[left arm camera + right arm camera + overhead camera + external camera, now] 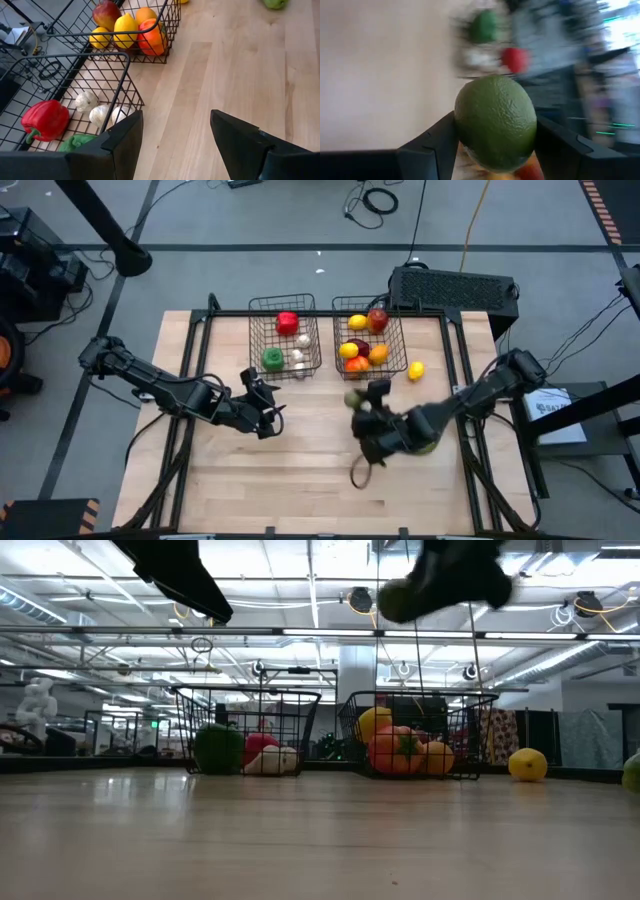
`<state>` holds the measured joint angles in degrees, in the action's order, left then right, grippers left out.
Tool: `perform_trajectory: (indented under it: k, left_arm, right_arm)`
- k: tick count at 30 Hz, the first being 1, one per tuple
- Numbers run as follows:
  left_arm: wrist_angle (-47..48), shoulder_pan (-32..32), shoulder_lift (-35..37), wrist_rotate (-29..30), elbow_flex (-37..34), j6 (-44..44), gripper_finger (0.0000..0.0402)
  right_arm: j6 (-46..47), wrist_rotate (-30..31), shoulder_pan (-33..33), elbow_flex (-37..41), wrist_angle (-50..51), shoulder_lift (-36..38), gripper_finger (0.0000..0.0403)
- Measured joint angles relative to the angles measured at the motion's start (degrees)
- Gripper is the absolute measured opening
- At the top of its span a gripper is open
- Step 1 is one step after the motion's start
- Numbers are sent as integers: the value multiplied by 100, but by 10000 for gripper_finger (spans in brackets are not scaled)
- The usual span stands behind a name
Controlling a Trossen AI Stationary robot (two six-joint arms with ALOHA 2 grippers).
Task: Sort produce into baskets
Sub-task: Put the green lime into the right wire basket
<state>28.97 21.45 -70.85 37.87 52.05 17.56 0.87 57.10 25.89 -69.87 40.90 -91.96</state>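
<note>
Two dark wire baskets stand at the table's far middle. The left basket (253, 340) holds a red pepper (45, 120), a green pepper (272, 359) and whitish bulbs (97, 114). The right basket (402, 340) holds lemons, a red apple (378, 318) and orange pieces. My right gripper (362, 406) is shut on a green round fruit (495, 122), high above the table near the right basket. My left gripper (175, 135) is open and empty over the wood by the left basket's near side. A lemon (416, 370) and a green piece (632, 772) lie on the table. My right gripper pinches the green fruit between its two fingers, one on each of its opposite sides (462, 120). The fruit fills the gap between the fingers (432, 142) and bulges out past them. It is lifted well clear of the table, as the low view (400, 600) shows.
A black box (455, 285) stands behind the table's far right corner. Open wood lies across the near half of the table (300, 480). A dark cord loop (358, 472) hangs or lies below my right arm.
</note>
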Motion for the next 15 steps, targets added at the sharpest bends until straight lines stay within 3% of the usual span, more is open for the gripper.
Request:
perform_trajectory:
  k: [3, 6, 15]
  left_arm:
    - [5, 0, 0, 4, 0, 0, 237]
    - [5, 0, 0, -5, 0, 2, 237]
    - [7, 7, 0, -17, 0, 149, 237]
  right_arm:
    - [-890, 649, -515, -179, -1, 2, 212]
    - [-1211, 652, -1227, -185, 45, 31, 212]
    - [-81, -1614, -3603, -185, 97, 44, 212]
